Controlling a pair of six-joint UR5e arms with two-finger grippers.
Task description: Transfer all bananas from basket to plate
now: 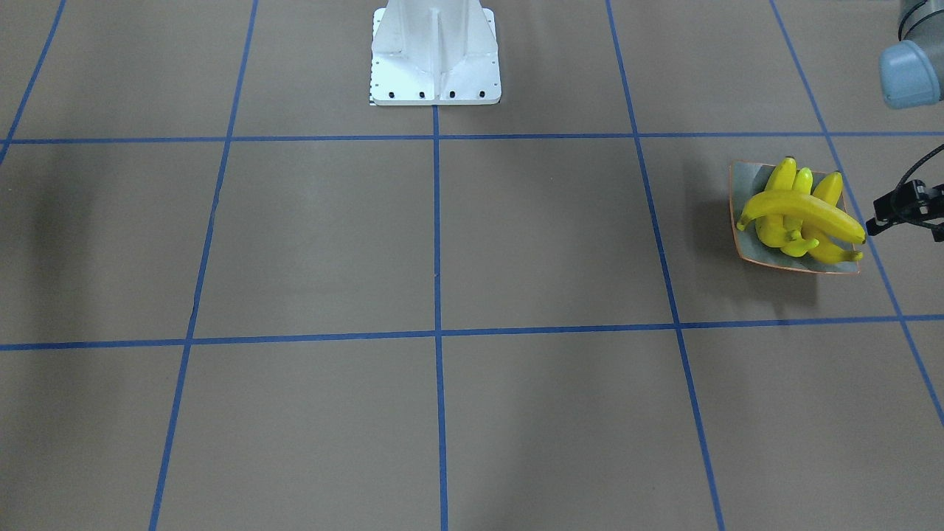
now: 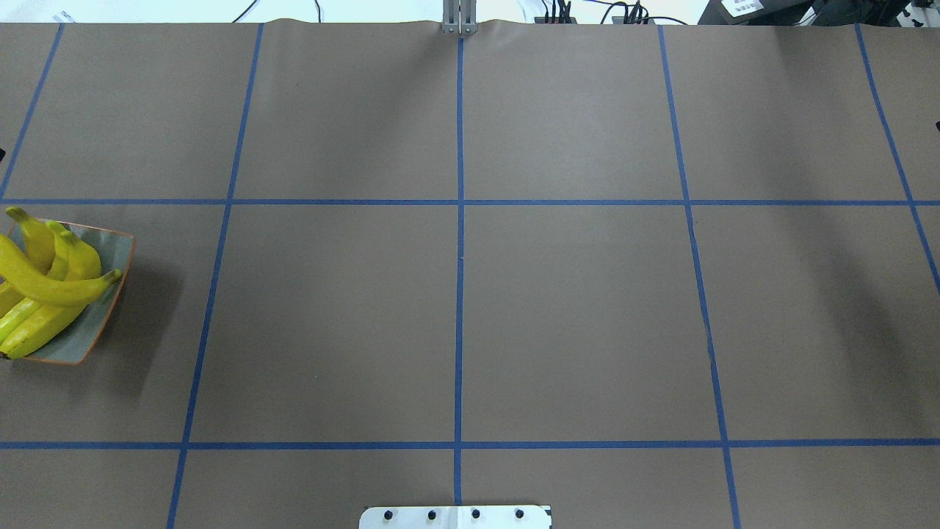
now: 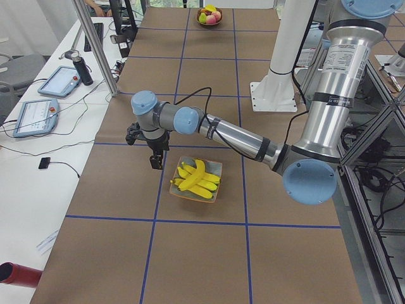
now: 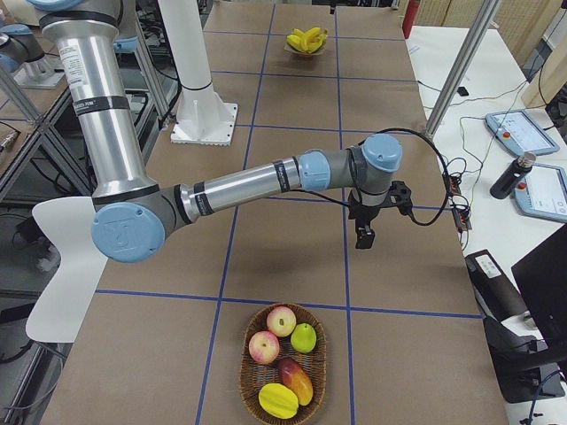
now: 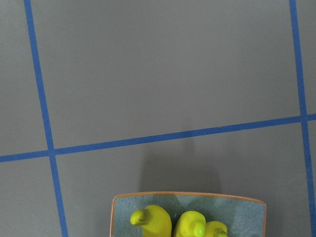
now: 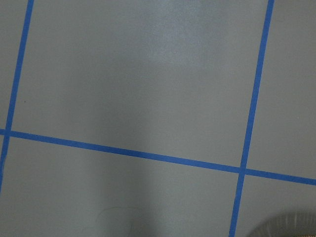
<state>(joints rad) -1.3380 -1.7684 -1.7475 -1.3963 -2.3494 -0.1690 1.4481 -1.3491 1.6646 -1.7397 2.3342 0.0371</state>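
Observation:
Several yellow bananas (image 1: pixel 800 210) lie piled on the square grey-green plate (image 1: pixel 741 183) with the orange rim, near the table's end on my left side. The left wrist view shows the banana tips (image 5: pixel 153 219) and the plate (image 5: pixel 237 207) at its bottom edge. My left gripper (image 3: pixel 155 164) hangs above the table just beside the plate, towards the operators' side; I cannot tell whether it is open or shut. My right gripper (image 4: pixel 363 237) hovers over bare table near the wicker basket (image 4: pixel 283 363); its state cannot be told either. No banana shows in the basket.
The basket holds apples (image 4: pixel 282 320), a green fruit and a mango (image 4: pixel 276 400). The white robot base (image 1: pixel 435 55) stands mid-table. Tablets (image 3: pixel 35 114) and cables lie on the operators' white side table. Blue tape lines grid the brown table top.

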